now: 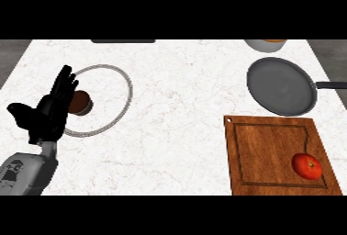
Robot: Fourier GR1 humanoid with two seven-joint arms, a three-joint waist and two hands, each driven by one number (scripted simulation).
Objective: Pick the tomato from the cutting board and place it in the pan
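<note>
Tomato (307,165) at near-right corner of cutting board (271,156), lower right of surface (183,92), pan (281,86) just beyond the board (handle pointing right), left hand (49,114) at far left, fingers straight and up, holding nothing, overlapping a round lid (108,92), well apart from tomato

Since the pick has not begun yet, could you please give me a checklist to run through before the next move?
1. Tomato lies on the cutting board, uncovered: ok.
2. Pan holds nothing: ok.
3. Counter between board and pan has nothing in the way: ok.
4. Right hand in view: not ok, it shows nowhere.
5. Left hand open, resting at the left by the lid, far from the tomato: ok.
6. Tomato grasped: not ok.
</note>
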